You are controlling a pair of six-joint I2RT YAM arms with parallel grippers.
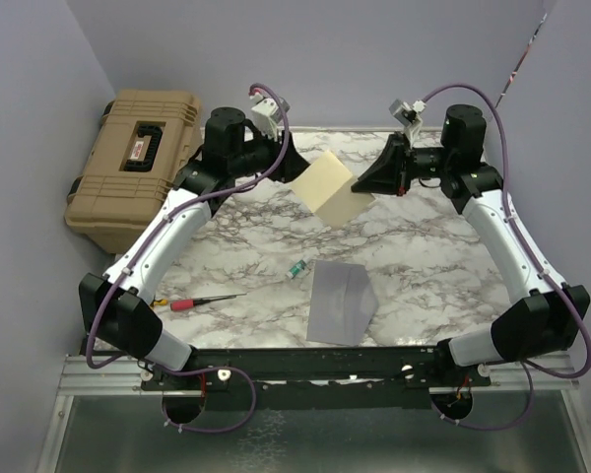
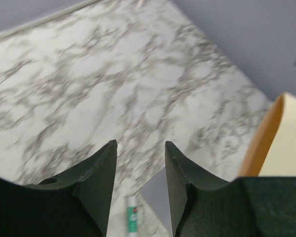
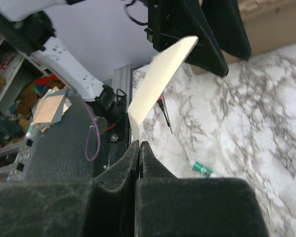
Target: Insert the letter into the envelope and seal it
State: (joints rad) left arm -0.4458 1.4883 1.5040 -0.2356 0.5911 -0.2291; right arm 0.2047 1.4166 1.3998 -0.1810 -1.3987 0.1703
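Note:
The peach-tan letter (image 1: 333, 186) hangs tilted in the air above the far middle of the marble table (image 1: 424, 246). My right gripper (image 1: 359, 187) is shut on its right edge; in the right wrist view the sheet (image 3: 158, 79) rises from the closed jaws (image 3: 139, 143). My left gripper (image 1: 298, 166) sits just off the letter's left edge, open with only table between its fingers (image 2: 140, 145), and the letter (image 2: 286, 143) shows at the far right of the left wrist view. The grey-lilac envelope (image 1: 340, 301) lies flat near the front edge, with one corner (image 2: 158, 195) visible in the left wrist view.
A green-and-white glue stick (image 1: 295, 268) lies just left of the envelope. A red-handled screwdriver (image 1: 192, 303) rests at the front left. A tan hard case (image 1: 138, 163) stands on the table's left side. Grey walls close in the back and sides.

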